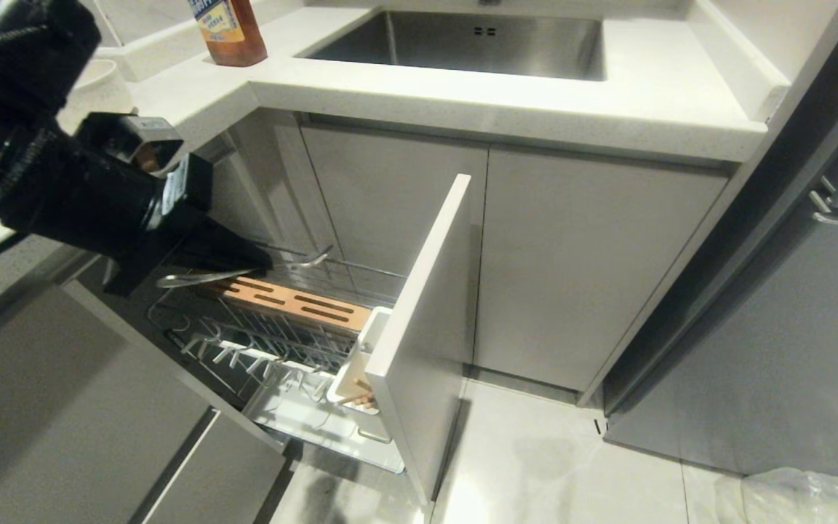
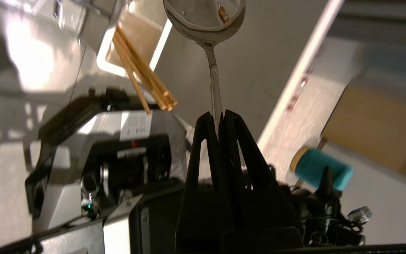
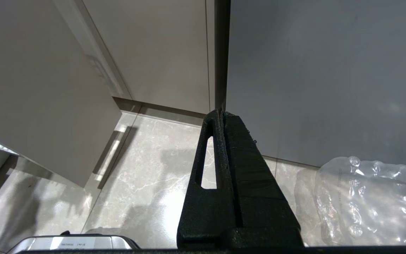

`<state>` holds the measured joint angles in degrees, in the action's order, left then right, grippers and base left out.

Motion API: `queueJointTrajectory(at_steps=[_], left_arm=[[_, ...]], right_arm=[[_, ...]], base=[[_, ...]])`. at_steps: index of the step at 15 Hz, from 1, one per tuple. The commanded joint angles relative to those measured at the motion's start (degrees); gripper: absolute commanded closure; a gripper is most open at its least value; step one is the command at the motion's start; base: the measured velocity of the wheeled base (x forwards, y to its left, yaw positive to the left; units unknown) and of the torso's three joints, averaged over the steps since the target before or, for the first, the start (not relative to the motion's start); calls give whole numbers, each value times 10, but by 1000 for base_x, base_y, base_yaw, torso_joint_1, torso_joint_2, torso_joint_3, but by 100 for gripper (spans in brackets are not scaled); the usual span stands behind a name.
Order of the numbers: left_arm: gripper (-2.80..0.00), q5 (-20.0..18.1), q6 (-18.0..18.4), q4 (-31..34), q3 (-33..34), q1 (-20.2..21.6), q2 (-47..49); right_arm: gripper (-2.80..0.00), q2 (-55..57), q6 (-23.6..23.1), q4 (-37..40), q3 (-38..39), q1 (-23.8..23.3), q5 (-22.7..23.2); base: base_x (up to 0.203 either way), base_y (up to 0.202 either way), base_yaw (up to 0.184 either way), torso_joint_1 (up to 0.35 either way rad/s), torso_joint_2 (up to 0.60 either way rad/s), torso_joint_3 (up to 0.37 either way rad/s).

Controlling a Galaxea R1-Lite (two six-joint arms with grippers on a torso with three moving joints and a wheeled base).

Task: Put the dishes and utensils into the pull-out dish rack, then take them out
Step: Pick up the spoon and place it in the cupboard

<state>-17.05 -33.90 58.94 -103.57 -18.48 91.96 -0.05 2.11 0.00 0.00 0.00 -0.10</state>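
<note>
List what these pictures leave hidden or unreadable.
- Head view: the spoon's middle, hidden by the left end effector tips; only its two ends show.
- Head view: the rack's far end, covered by the same arm.
- Head view: the bottle, cut off by the top edge.
- Left wrist view: the chopsticks' lower ends, inside the utensil cup.
- Head view: part of the bowl, behind the left arm.

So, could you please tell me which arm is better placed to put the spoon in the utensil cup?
Left: its claw already grips the spoon above the rack, near the utensil cup.
</note>
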Motion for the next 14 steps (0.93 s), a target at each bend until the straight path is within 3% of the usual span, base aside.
queueJointTrajectory(at_steps=[1,6,10,12,14], left_arm=[[0,0,-3,10,-5,-11,41],[0,2,-6,82,-43,-29,125],[0,6,-6,89,-54,-33,183],[0,11,2,87,-57,-32,200],[0,12,41,89,-57,-32,208]], right_arm=[[0,0,0,0,0,0,0],[0,0,0,0,0,0,0],[0,0,0,0,0,0,0],[0,0,0,0,0,0,0],[0,0,0,0,0,0,0]], base=[[0,0,0,0,0,0],[0,0,0,0,0,0],[0,0,0,0,0,0],[0,0,0,0,0,0],[0,0,0,0,0,0]])
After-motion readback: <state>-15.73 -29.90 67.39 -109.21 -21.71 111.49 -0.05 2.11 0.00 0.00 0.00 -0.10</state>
